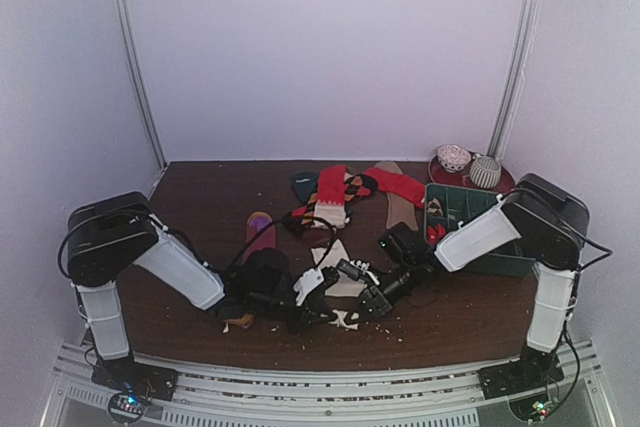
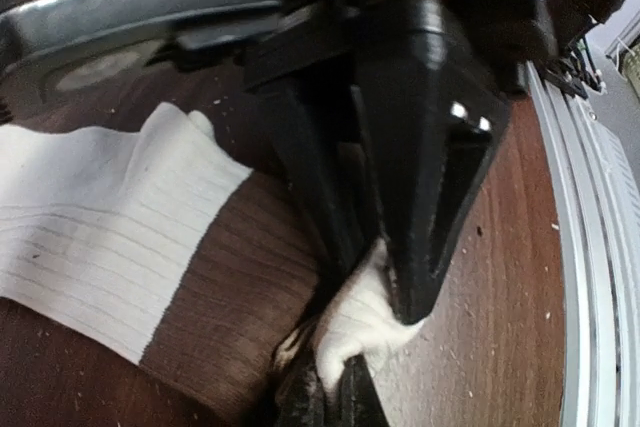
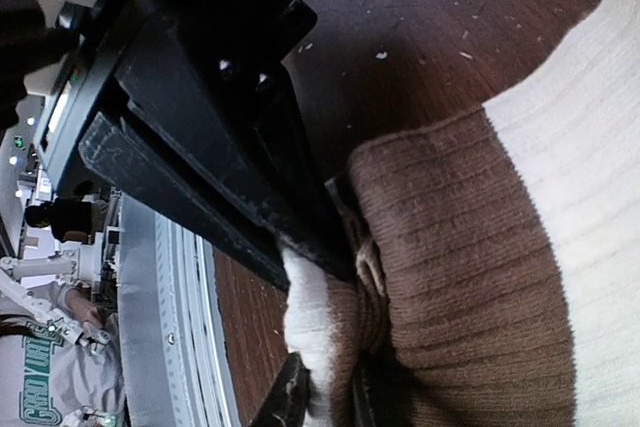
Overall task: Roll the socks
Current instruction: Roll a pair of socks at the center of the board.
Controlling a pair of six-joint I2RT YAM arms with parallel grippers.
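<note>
Jaws nearly closed, the left gripper (image 2: 385, 299) and right gripper (image 3: 316, 272) each pinch the cream-and-brown sock's (image 2: 235, 282) cream edge at their tips. So shallow a bite may slip, letting the fabric spring flat.

Right end effector (image 3: 312, 269) nipping the cream-and-brown banded sock (image 3: 470, 277).
Its black fingers (image 3: 200, 117) press close together on the sock's cream edge, brown band bunched beside them on the crumb-flecked tabletop (image 3: 420, 27); a metal rail (image 3: 180, 317) borders the near side.

A green tray (image 1: 497, 267) sits near possibly two patterned balls (image 1: 485, 171).
</note>
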